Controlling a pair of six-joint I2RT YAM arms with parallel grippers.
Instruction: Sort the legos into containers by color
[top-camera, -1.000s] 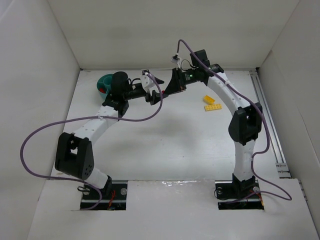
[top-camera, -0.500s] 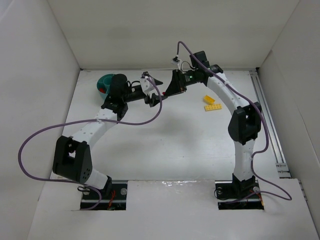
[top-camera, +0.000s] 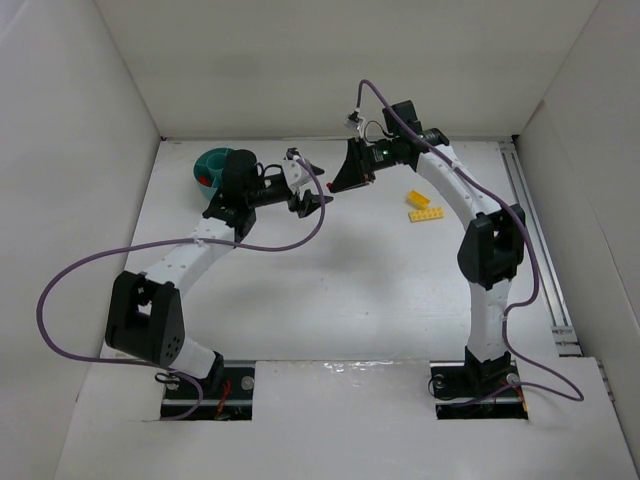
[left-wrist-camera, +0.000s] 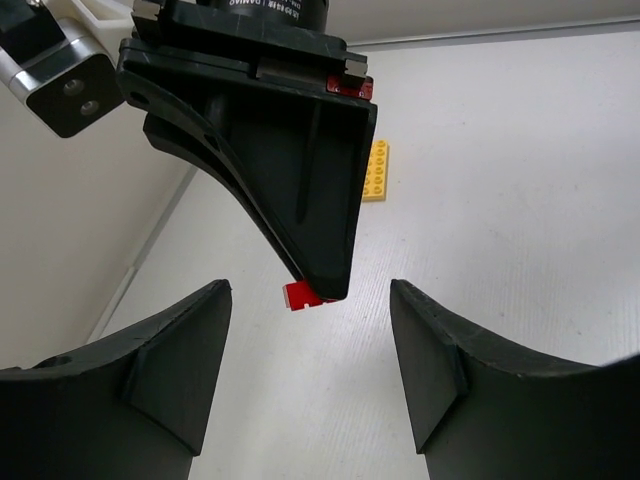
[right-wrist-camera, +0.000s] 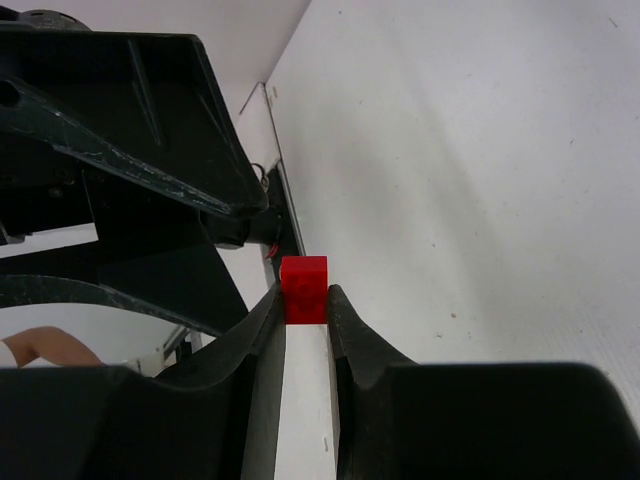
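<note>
Legos first: one small red plastic brick (right-wrist-camera: 303, 290) is pinched at the very tips of the right gripper (right-wrist-camera: 303, 303), whose black jaws are drawn in narrow against its two sides. Only the right wrist camera shows us this grip squarely.

From the left wrist camera we see that gripper as one dark wedge, with just a corner of the red brick showing at its tip. That view gives us what the other does not. The left gripper (left-wrist-camera: 310, 300) has its two broad black fingers (left-wrist-camera: 175, 370) standing well apart and holding nothing. The wedge tip with the brick appears in the gap between them, and neither finger touches it.

Beyond the wedge, a flat yellow lego plate (left-wrist-camera: 376, 170) lies on the white table (left-wrist-camera: 520, 180).

The overhead camera alone takes in the rest. The two grippers meet tip to tip toward the far middle of the table. A smaller yellow brick (top-camera: 418, 198) lies just beside the plate, to the right of the right gripper. The round teal plastic bowl (top-camera: 208, 162) sits at the far left, partly hidden behind the left arm, with a bit of red showing inside. In that view the held brick is just a small red speck to us.
</note>
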